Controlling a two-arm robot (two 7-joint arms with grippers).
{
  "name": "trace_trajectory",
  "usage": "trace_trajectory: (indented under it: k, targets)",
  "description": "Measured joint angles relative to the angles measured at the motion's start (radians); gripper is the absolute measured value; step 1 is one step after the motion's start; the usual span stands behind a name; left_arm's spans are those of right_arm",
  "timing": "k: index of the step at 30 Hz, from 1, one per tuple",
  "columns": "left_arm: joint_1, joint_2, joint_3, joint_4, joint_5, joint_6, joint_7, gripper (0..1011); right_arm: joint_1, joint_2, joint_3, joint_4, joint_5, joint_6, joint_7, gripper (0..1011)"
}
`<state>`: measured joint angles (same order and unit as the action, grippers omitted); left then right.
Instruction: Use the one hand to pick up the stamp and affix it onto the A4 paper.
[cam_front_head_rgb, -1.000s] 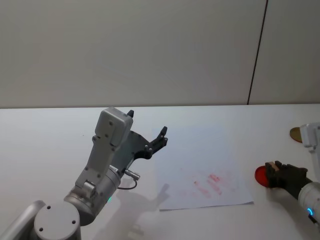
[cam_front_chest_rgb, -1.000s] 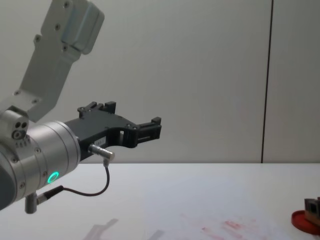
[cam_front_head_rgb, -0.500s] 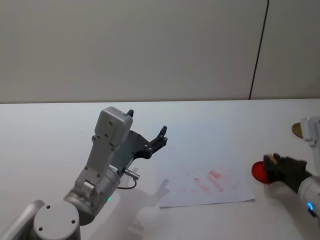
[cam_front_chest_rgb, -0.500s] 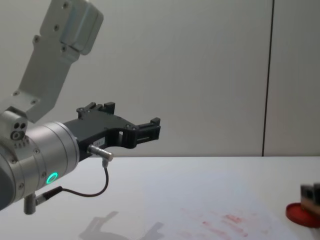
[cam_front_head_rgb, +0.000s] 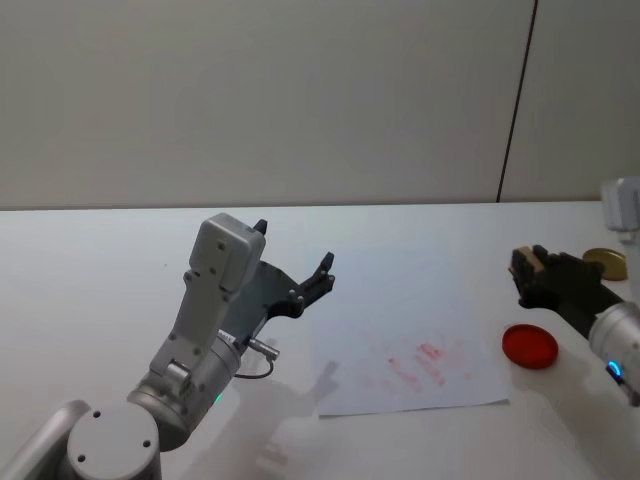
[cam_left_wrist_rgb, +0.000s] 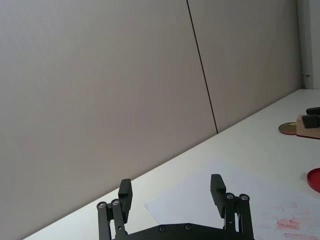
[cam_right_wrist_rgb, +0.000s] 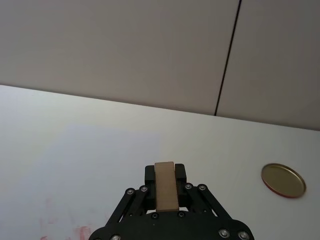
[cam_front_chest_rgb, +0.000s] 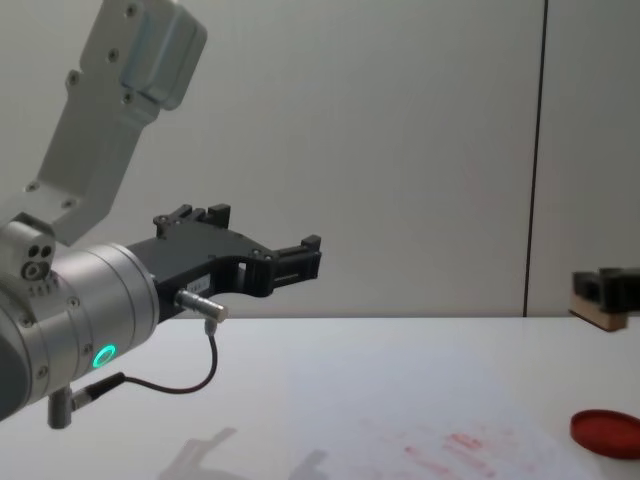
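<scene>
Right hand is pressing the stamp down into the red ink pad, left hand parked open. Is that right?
No. The right hand holds the stamp up in the air, clear of the red ink pad; the chest view shows the gap. The left hand is parked open.

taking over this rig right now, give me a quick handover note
Right gripper: jaws shut on the stamp, held in the air just beyond the red ink pad, right of the A4 paper.
Left gripper: jaws open, parked raised at the paper's left.
Done: stamp picked up. The paper already bears red marks.
Left: carry it over the paper, press it down, release.
</scene>
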<state>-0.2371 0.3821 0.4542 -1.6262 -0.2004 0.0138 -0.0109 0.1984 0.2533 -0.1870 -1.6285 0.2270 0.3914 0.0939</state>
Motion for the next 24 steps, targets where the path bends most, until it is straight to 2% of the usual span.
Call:
trace_trajectory:
  k: [4,11,24]
  targets:
    - [0.0,0.0,0.0,0.0,0.0,0.0,0.0,993,0.016,-0.011,-0.009,0.01,-0.006,0.0,0.024,213]
    - [0.0,0.0,0.0,0.0,0.0,0.0,0.0,993,0.053,-0.043,-0.034,0.078,-0.024,0.002,0.076,214]
    - [0.0,0.0,0.0,0.0,0.0,0.0,0.0,993,0.162,-0.115,-0.078,0.299,-0.069,-0.041,0.14,214]
